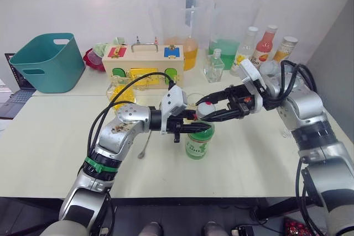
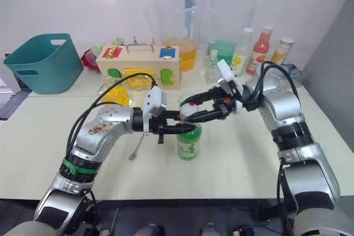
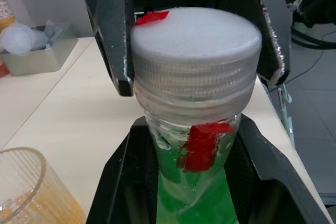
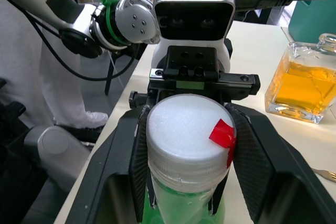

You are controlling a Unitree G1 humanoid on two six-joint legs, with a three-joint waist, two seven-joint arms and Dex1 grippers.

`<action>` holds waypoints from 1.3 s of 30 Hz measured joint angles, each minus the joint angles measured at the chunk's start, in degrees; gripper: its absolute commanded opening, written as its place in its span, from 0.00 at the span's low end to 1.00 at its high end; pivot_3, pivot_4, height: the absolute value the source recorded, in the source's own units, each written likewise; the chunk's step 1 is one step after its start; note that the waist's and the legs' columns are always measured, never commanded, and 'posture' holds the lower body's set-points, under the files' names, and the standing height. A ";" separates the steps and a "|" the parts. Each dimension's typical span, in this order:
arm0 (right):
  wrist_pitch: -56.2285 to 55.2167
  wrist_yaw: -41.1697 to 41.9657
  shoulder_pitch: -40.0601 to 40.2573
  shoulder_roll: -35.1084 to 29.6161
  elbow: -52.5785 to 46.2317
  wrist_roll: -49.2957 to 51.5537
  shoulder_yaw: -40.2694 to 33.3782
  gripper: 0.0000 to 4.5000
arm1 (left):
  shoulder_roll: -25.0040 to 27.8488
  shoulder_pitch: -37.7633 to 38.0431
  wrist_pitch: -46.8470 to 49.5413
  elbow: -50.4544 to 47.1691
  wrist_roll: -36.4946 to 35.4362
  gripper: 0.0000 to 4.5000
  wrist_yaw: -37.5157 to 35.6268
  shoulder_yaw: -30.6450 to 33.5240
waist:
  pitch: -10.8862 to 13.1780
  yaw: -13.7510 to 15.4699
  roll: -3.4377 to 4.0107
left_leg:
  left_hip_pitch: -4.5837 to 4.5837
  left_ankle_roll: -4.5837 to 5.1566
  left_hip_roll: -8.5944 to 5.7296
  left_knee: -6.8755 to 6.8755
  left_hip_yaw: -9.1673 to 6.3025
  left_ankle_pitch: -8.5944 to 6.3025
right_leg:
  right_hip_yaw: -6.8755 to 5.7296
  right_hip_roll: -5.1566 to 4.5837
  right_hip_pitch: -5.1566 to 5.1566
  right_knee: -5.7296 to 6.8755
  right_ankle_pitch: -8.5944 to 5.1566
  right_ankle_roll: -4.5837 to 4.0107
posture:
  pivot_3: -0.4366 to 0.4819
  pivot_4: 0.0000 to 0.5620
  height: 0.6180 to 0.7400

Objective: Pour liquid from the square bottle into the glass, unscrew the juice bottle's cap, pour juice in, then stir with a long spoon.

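A: Right wrist view: the right gripper [image 4: 186, 169] pinches the white cap [image 4: 186, 124], still seated, so unscrewing is barely begun; pouring juice and stirring remain.

B: The left gripper [image 1: 191, 127] clamps the juice bottle [image 1: 198, 142], clear, green-filled, upright mid-surface [image 1: 50, 153]. The glass [image 3: 23, 192] nearby holds some amber liquid.

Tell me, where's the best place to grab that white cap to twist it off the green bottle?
Grip the white cap on its ribbed side wall, with one finger on each side. The ridges give purchase, and the round shape suits a pinch across its width. Come in level from the robot's right, as the right tool does now, because the left tool holds the bottle's neck below.
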 measured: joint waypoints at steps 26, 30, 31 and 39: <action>31.50 -57.26 33.10 -2.27 -53.25 23.67 -34.78 0.99 | -1.55 -0.81 -3.66 4.38 -0.54 0.28 -0.79 -0.42 | 0.00 1.72 -0.02 | -0.12 0.07 -0.01 0.03 0.09 -0.05 | 0.17 -0.01 -0.12 -0.01 0.02 -0.01 | 0.48 0.27 1.00; 37.98 -73.23 35.25 -4.46 -58.78 37.41 -36.47 0.99 | -2.26 -1.36 -4.89 6.51 -0.58 0.28 -1.45 -0.38 | -0.01 1.74 -0.03 | -0.05 0.08 0.00 0.03 0.09 -0.05 | 0.17 -0.01 -0.02 -0.03 0.02 -0.01 | 0.48 0.27 1.00; 37.53 -76.78 35.60 -2.75 -59.53 40.69 -36.37 0.99 | -2.51 -1.37 -4.88 6.78 -0.66 0.28 -1.49 -0.29 | -0.04 1.68 -0.10 | -0.03 0.08 0.01 0.02 0.10 -0.05 | 0.16 0.00 -0.01 -0.04 0.02 -0.01 | 0.48 0.27 1.00; 34.61 -91.13 38.58 3.84 -67.02 33.92 -26.36 0.99 | -3.89 -1.63 -5.13 8.06 -0.55 0.28 -1.75 -0.13 | -0.08 1.71 -0.11 | -0.01 0.09 -0.04 0.04 0.10 -0.04 | 0.18 0.00 0.03 -0.04 0.05 0.07 | 0.48 0.27 1.00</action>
